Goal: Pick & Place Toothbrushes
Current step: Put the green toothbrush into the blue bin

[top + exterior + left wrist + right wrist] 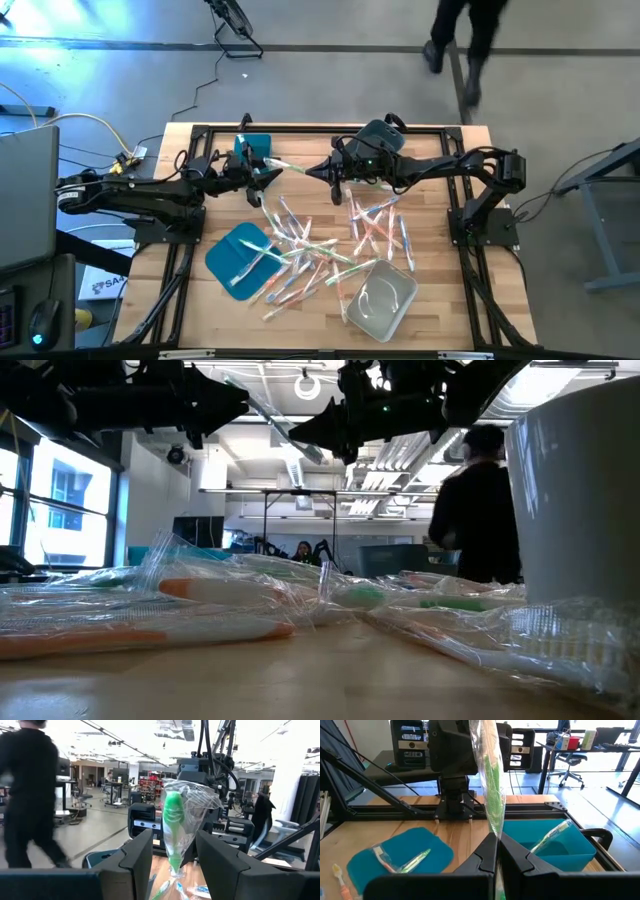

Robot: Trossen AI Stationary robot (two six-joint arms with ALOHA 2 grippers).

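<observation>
green-handled toothbrush in a clear wrapper (292, 164) is strung up in the air between both arms above the back of the table. right gripper (497, 851) is pinched tight on one end of the wrapper, while the left gripper (172, 851) has its fingers spread either side of the other end. rest of the toothbrushes (318, 250) lie piled mid-table, one in the teal bin (559, 845), a couple on the teal lid (236, 254).

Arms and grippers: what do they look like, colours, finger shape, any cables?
Both arms are black, jointed link by link, on black frame mounts. The left gripper has two broad, flat, dark wedge-shaped fingers. The right gripper has matching dark angular fingers. Black cables loop along the far arm in the left wrist view.
</observation>
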